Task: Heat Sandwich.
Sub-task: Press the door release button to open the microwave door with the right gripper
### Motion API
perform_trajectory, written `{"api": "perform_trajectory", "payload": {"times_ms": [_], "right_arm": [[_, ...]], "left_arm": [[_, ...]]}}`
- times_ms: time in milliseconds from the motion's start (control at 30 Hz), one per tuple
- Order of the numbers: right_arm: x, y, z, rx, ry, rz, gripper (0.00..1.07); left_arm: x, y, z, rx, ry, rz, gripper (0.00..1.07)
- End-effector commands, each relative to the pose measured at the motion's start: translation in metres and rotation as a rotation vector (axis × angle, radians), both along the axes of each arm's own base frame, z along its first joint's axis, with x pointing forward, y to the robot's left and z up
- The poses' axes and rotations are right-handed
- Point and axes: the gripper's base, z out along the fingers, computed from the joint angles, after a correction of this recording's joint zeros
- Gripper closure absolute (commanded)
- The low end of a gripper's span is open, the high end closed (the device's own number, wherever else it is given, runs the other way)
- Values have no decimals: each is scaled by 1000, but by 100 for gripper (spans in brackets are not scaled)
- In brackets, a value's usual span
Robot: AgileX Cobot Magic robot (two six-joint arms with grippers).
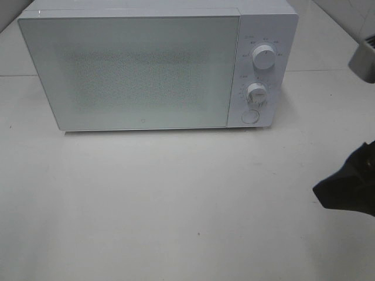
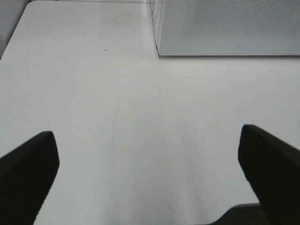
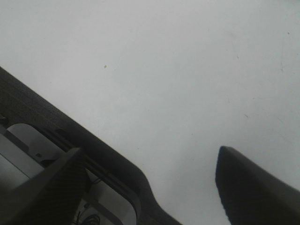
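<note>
The sandwich is out of view. A white microwave (image 1: 146, 70) stands at the back of the table with its door (image 1: 129, 73) shut; its lower door corner also shows in the left wrist view (image 2: 225, 28). My left gripper (image 2: 147, 150) hangs open over bare table in front of the microwave, with nothing between its dark fingers (image 2: 28, 164). It does not appear in the exterior high view. My right gripper (image 3: 150, 157) is open and empty near the table's edge. From above it appears as a dark shape (image 1: 348, 187) at the right border.
Two white dials (image 1: 265, 57) (image 1: 256, 92) and a round button (image 1: 251, 116) sit on the microwave's right panel. A grey object (image 1: 363, 55) pokes in at the far right. The table's dark edge (image 3: 70, 126) runs under the right gripper. White tabletop (image 1: 176, 199) spreads before the microwave.
</note>
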Motion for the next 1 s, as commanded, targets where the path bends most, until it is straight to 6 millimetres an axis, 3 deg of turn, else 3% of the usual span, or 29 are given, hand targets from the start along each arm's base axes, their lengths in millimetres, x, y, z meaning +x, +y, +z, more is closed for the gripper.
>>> {"api": "perform_trajectory", "payload": {"times_ms": [33,200,300,567,900,1000], "right_arm": [[-9,-7,7,-3,-11,-8,32],[-30,-26,22,17,-102,-55,32],[-53,-46,35,58,-213,-138,32],[-87,-78,48,133,-407,-343,32],[-123,-94,51,143,-596,-515,32],[-131,-96,42,126,-631,-554,32]], "left_arm": [[-2,-1,0,-10,-18,1,7],[-2,-1,0,-10,-18,1,7],[-2,-1,0,-10,-18,1,7],[-2,-1,0,-10,-18,1,7],[-2,-1,0,-10,-18,1,7],[-2,-1,0,-10,-18,1,7]]}}
